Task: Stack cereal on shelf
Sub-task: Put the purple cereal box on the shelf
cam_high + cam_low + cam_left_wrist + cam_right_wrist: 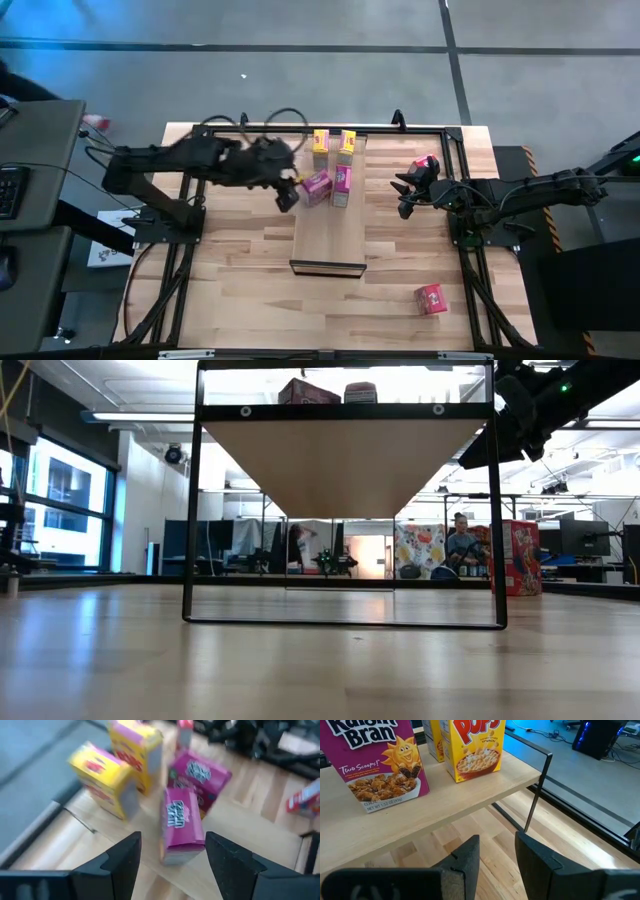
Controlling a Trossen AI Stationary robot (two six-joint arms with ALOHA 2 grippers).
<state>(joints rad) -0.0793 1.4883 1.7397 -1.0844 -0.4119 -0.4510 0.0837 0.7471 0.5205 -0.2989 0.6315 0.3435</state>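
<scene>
The shelf is a pale board running from the far side to the near side at the table's middle. Two yellow cereal boxes stand at its far end. Two pink boxes stand just nearer. My left gripper hovers open at the shelf's left edge, with the nearer pink box just ahead of its fingers, untouched. My right gripper is open and holds nothing, right of the shelf, facing the pink box and a yellow box. One red box stands beside the right arm. Another red box lies near the table's near right corner.
A black metal frame runs round the work area, and the shelf's front bar and legs show in the low view. Cables loop behind the left arm. Bare tabletop lies on both sides of the shelf's near half.
</scene>
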